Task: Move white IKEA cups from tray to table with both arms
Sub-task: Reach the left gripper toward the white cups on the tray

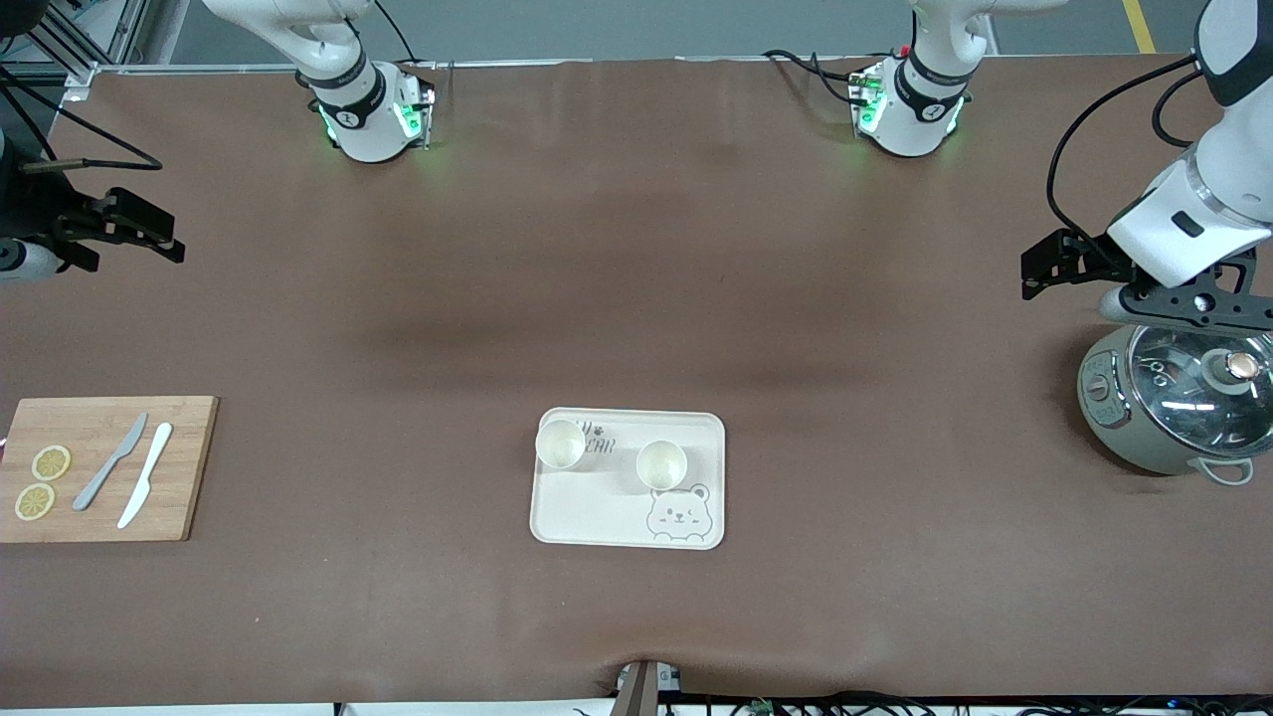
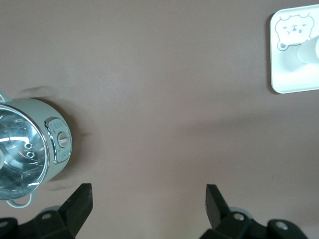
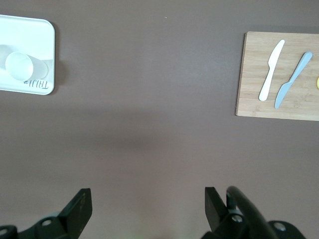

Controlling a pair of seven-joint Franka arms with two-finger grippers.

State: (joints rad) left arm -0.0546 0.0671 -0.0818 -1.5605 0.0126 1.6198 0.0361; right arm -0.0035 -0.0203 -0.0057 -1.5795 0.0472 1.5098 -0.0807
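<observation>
Two white IKEA cups stand upright on a cream bear tray (image 1: 597,512) at the table's middle: one (image 1: 560,444) toward the right arm's end, the other (image 1: 661,464) by the bear drawing. My left gripper (image 1: 1036,267) is open and empty, in the air over bare table beside the pot at the left arm's end. My right gripper (image 1: 164,234) is open and empty over bare table at the right arm's end. The left wrist view shows its open gripper (image 2: 148,199), the tray corner (image 2: 294,82) and part of a cup (image 2: 311,52). The right wrist view shows its open gripper (image 3: 148,201) and one cup (image 3: 19,65).
A grey-green pot with a glass lid (image 1: 1174,408) stands at the left arm's end. A wooden cutting board (image 1: 189,467) at the right arm's end carries two lemon slices (image 1: 50,462), a grey knife (image 1: 111,461) and a white knife (image 1: 145,488).
</observation>
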